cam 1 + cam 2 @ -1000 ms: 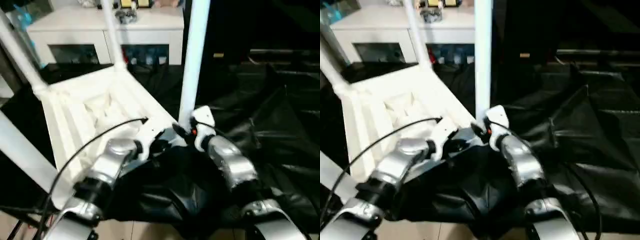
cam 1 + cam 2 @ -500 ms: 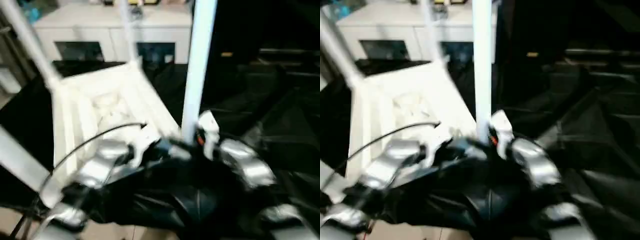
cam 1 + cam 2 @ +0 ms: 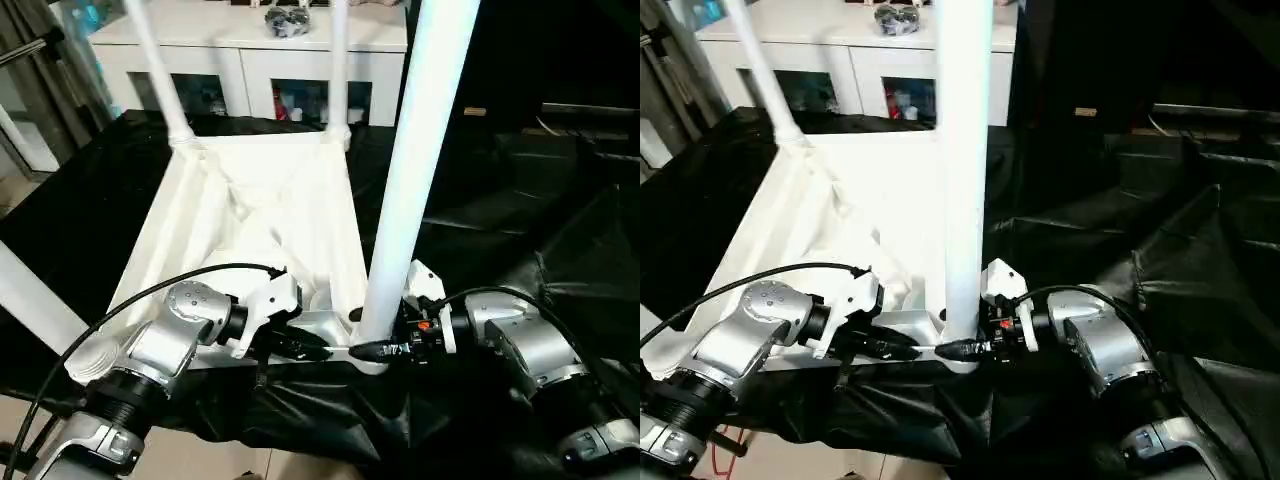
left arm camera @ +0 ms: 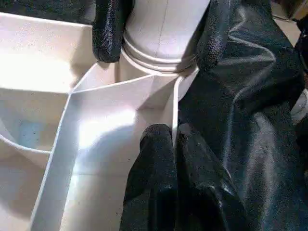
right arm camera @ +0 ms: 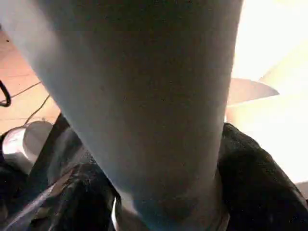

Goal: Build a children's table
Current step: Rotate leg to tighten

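The white tabletop (image 3: 250, 215) lies upside down on black cloth, ribbed underside up, with a leg in each corner socket. The near right leg (image 3: 412, 170) rises thick and upright in front of me. My right gripper (image 3: 375, 347) is at its base, one black finger (image 4: 108, 33) pressed on each side just above the socket (image 4: 154, 67). My left gripper (image 4: 172, 142) is shut, its fingertips pinching the thin rim wall (image 4: 174, 106) of the tabletop right beside that socket. Other legs stand at far left (image 3: 160, 70), far right (image 3: 338, 60) and near left (image 3: 30, 300).
A white cabinet (image 3: 250, 45) with glass doors stands behind the table, small objects on top. Crumpled black cloth (image 3: 530, 200) covers the surface to the right and in front. A black cable (image 3: 150, 295) loops over my left forearm.
The whole picture has shifted as my head moved. Both grippers stay at the near right corner: the right at the leg's base, the left at the rim.
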